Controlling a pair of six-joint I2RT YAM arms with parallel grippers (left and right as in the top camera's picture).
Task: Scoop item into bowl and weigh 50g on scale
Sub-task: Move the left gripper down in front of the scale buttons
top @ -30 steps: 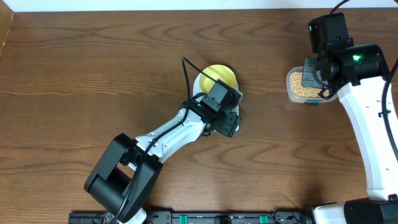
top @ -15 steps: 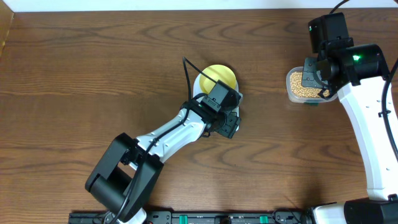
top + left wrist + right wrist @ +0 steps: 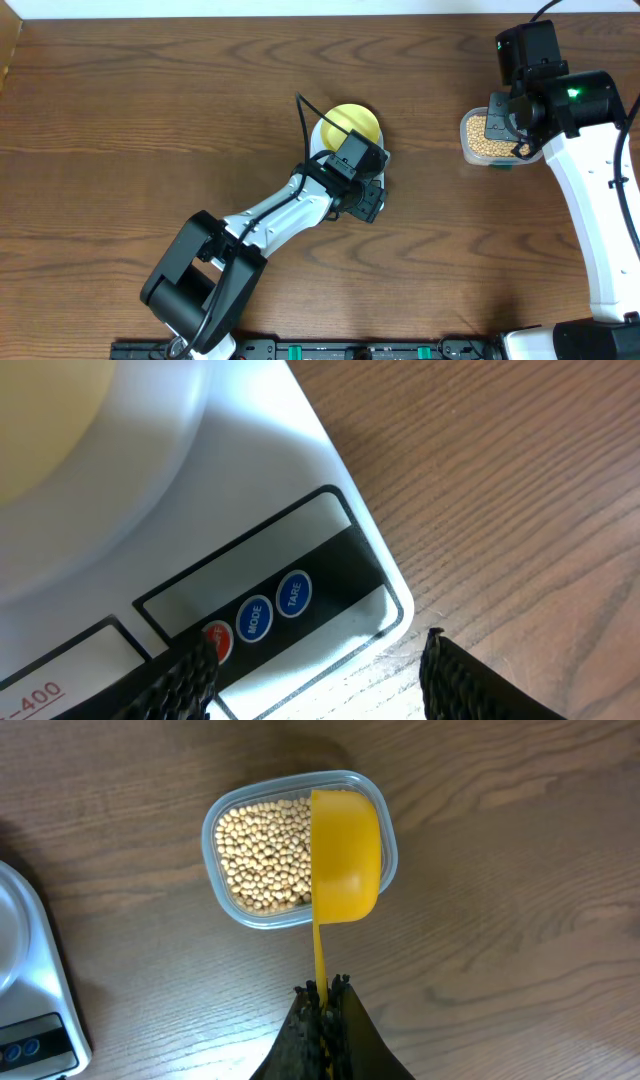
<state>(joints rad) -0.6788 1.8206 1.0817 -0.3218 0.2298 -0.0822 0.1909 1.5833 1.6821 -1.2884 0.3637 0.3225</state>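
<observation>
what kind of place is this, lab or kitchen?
Most likely a robot lab bench, not a kitchen: a wooden table with a left arm and right arm at it, and a few staged props such as a scale and a tub of beans.

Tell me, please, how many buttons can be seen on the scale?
3, in a row on the scale's front: a red one, half behind a finger of the left gripper, then MODE, then TARE. More could be hidden.
</observation>
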